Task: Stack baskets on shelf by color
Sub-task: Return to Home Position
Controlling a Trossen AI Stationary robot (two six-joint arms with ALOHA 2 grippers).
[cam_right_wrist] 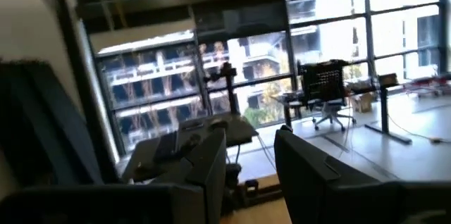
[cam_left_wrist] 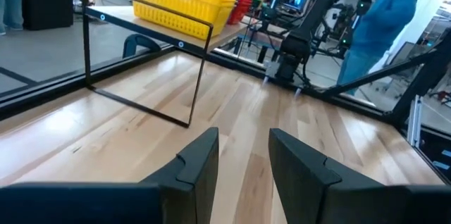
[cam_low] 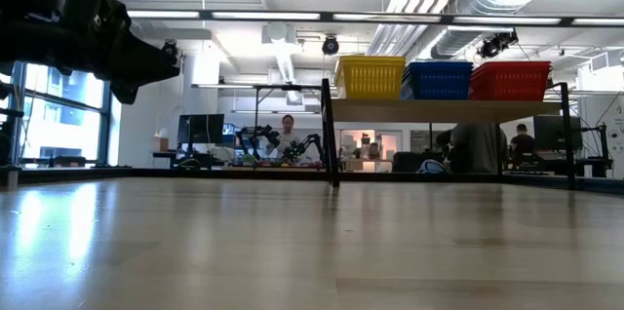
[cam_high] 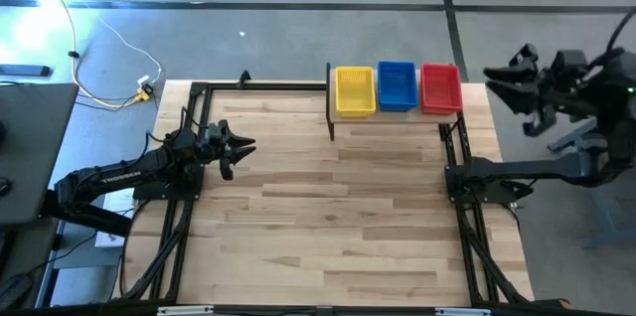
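Three basket stacks stand side by side on the raised wooden shelf [cam_high: 397, 115] at the table's far edge: yellow [cam_high: 355, 90] on the left, blue [cam_high: 397, 85] in the middle, red [cam_high: 440, 87] on the right. Their bottoms rest on the plank. My left gripper [cam_high: 241, 153] hovers open over the table's left part, pointing level toward the right, nothing between its fingers [cam_left_wrist: 204, 164]. My right gripper [cam_high: 500, 85] is raised beyond the table's right edge, next to the red stack, open and holding nothing [cam_right_wrist: 250, 160].
The shelf stands on thin black legs [cam_left_wrist: 197, 76]. Black frame rails [cam_high: 467, 217] run along the table's left and right sides. A person in a blue hoodie [cam_left_wrist: 380, 27] stands beyond the table's right side. Bare wood [cam_high: 338, 217] lies between the arms.
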